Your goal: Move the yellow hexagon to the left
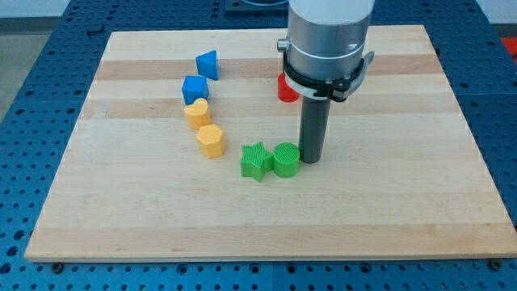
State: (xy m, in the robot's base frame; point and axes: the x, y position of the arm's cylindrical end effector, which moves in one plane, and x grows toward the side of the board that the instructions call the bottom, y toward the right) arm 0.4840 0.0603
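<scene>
The yellow hexagon (pixel 211 140) lies on the wooden board left of centre. A yellow heart (pixel 196 112) sits just above it toward the view's top. My tip (pixel 311 159) rests on the board at the right side of a green cylinder (pixel 286 159), touching or nearly touching it. A green star (pixel 256 160) sits against the cylinder's left side. The tip is well to the right of the yellow hexagon, with the two green blocks between them.
A blue cube (pixel 195 87) and a blue triangular block (pixel 208 63) lie above the yellow heart. A red block (pixel 286 87) is partly hidden behind the arm. The wooden board (pixel 404 210) lies on a blue perforated table.
</scene>
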